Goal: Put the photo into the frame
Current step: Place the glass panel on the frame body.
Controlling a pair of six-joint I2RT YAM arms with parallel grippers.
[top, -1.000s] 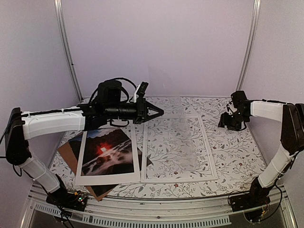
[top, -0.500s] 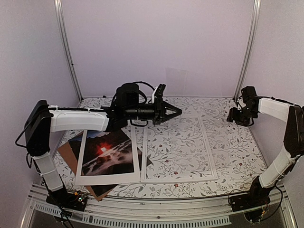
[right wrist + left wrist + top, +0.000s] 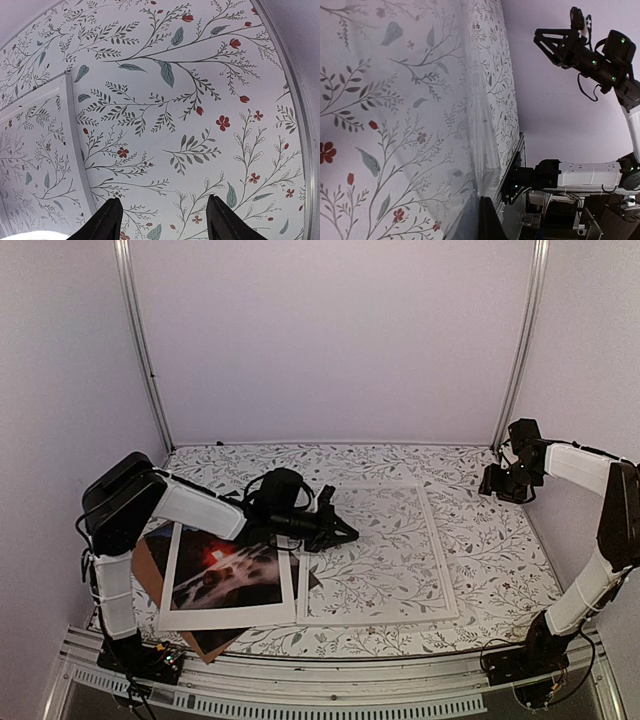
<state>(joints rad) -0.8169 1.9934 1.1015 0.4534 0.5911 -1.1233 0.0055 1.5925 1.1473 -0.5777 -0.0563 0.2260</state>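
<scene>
Reaching low at the frame's 10 o'clock corner, left gripper (image 3: pixel 343 532) sits just over the large white rectangular picture frame with narrow raised edges (image 3: pixel 380 619). Its fingers are together. The left wrist view shows the dark fingers closed at 6 o'clock, with a clear sheet edge (image 3: pixel 479 130) just ahead of it on the floral tablecloth (image 3: pixel 490 560).

The frame lies flat, centre-right of the table. Open cloth shows beyond its 12 o'clock edge up to the lilac back wall (image 3: pixel 330 340), and a wide bare strip runs along its 3 o'clock side. Its 6 o'clock edge is near the metal front rail (image 3: pixel 330 665).

The dark landscape photo with a red-orange glow (image 3: pixel 235 575) lies at the table's 8 o'clock. A flat white mat with a window cutout (image 3: pixel 228 617) sits on top, with dark corners of the photo poking out past it. A plain brown backing board (image 3: pixel 213 642) sits underneath, skewed. Only a thin strip of cloth separates the mat's right edge from the frame's left rail.

Right gripper (image 3: pixel 497 483) hovers at 2 o'clock, well clear of the frame, fingers spread apart over bare cloth (image 3: pixel 165 220). The frame's rail (image 3: pixel 78 140) shows at 9 o'clock in its wrist view.
</scene>
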